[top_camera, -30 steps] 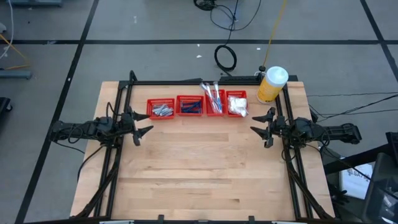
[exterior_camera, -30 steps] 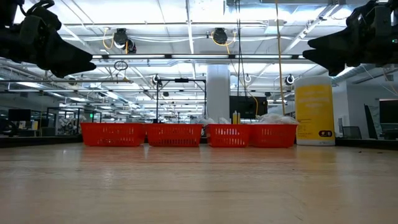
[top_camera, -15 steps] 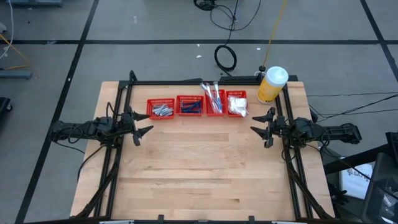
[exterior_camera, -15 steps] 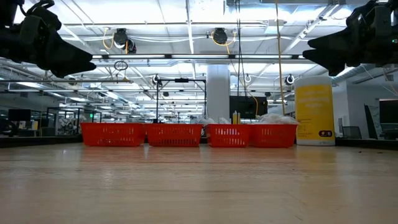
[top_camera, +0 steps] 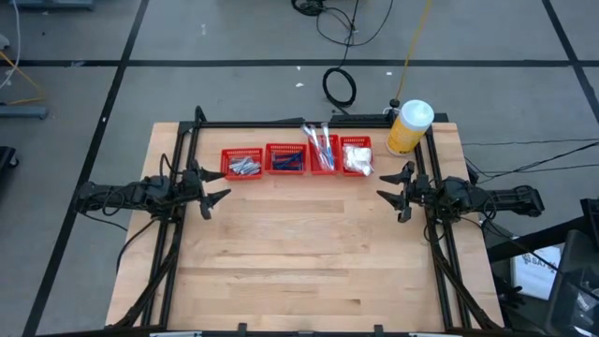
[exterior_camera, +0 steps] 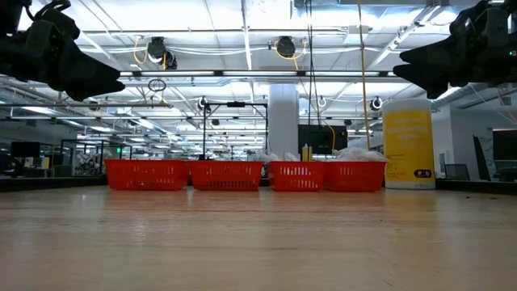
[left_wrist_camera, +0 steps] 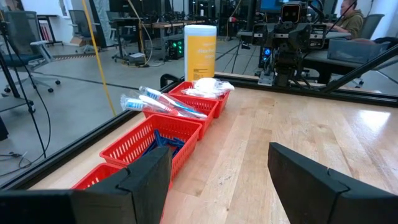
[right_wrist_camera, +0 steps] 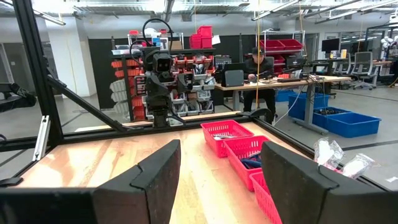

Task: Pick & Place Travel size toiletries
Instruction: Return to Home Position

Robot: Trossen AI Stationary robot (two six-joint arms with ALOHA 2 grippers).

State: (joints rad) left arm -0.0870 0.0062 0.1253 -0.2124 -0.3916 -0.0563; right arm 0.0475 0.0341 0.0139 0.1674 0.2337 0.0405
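The left gripper (left_wrist_camera: 217, 160) is hanging spread wide; red baskets (left_wrist_camera: 149, 142) are sitting at its eleven o'clock, toothbrushes (left_wrist_camera: 163, 104) topping one.

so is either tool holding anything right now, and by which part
Nothing is held: the left arm's dark tool and the right arm's dark tool are both open and empty.

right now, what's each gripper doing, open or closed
Left gripper: open, holding nothing, by the left side of the table.
Right gripper: open, holding nothing, by the table's right side.
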